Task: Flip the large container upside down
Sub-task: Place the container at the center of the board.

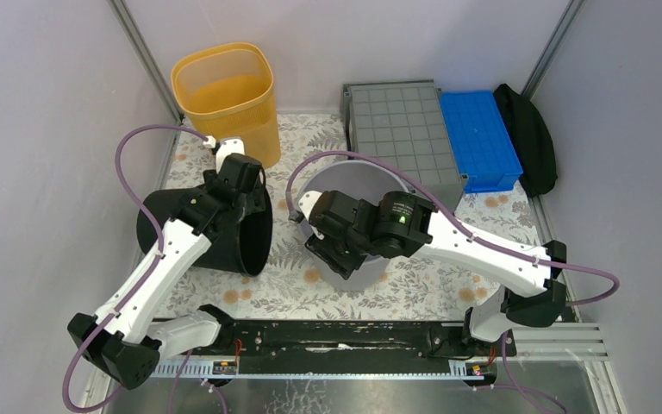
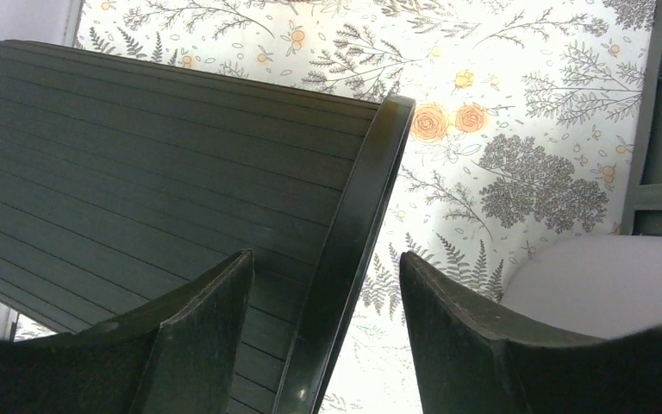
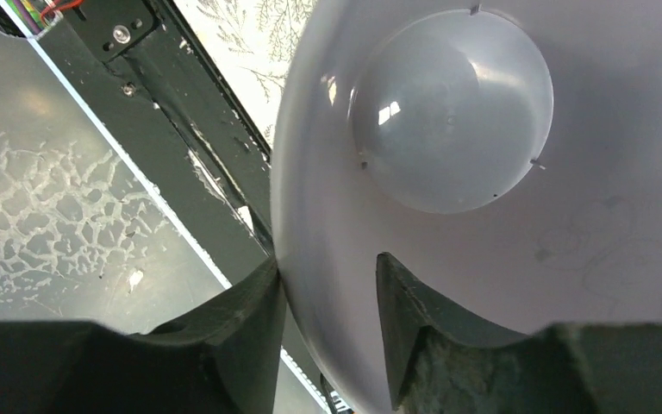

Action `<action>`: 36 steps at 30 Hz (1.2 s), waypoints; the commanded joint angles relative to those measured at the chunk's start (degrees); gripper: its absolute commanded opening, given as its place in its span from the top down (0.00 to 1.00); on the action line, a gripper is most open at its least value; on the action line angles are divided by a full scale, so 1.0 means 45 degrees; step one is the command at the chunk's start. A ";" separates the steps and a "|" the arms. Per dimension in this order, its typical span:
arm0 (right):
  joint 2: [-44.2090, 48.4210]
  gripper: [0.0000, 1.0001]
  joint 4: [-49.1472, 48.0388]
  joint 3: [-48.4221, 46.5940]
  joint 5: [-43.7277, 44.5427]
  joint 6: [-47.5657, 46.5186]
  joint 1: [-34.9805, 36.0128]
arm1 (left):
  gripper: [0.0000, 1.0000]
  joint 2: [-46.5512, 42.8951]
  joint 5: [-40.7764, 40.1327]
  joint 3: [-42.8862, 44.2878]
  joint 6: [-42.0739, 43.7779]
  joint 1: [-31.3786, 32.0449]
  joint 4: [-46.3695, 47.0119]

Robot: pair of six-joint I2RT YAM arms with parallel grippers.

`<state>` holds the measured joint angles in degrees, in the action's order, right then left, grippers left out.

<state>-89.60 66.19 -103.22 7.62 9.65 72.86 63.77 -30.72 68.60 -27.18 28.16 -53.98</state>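
Right gripper [image 3: 327, 260] astride bucket [image 3: 483, 224] rim, jaws apart

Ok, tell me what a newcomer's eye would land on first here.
The right end effector straddles the wall of a pale grey bucket standing upright mid-table, jaws parted. The left end effector brackets the rim of a black bin, on its side, at the left. At the back, the large container shows its gridded underside, between a yellow bin and a blue tray.
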 commanded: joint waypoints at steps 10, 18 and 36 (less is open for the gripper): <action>0.0096 0.39 0.0169 -0.1450 0.0122 0.0090 -0.0016 | 0.26 0.0405 0.0609 0.0036 0.0595 -0.0438 0.0192; 0.0521 0.38 -0.0385 -0.0662 -0.0080 0.0017 -0.0016 | 0.28 0.1039 -0.0322 -0.0262 0.0623 -0.0436 -0.0666; 0.1816 0.36 -0.1633 0.1013 -0.0311 -0.0126 -0.0014 | 0.84 0.2416 -0.1403 0.2338 0.0535 -0.0445 -0.1662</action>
<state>-83.74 61.36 -99.11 6.61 9.82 72.86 73.36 -39.59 74.17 -22.41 26.55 -58.30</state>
